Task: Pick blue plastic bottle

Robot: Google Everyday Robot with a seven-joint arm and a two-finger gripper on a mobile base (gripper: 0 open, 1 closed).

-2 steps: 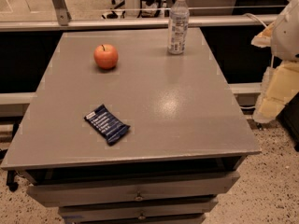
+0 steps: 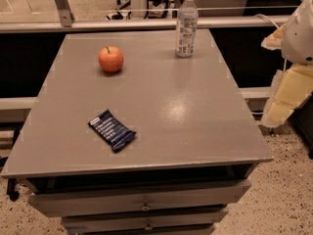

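Note:
The blue plastic bottle is a small clear bottle with a white cap and a pale label. It stands upright at the far right of the grey table. My gripper hangs as a pale yellow part below the white arm at the right edge of the view. It is off the table's right side, well apart from the bottle and nearer to me than it. It holds nothing that I can see.
A red apple sits at the far left of the table. A flat dark-blue snack wrapper lies near the front left. Drawers are below the front edge. A rail runs behind the table.

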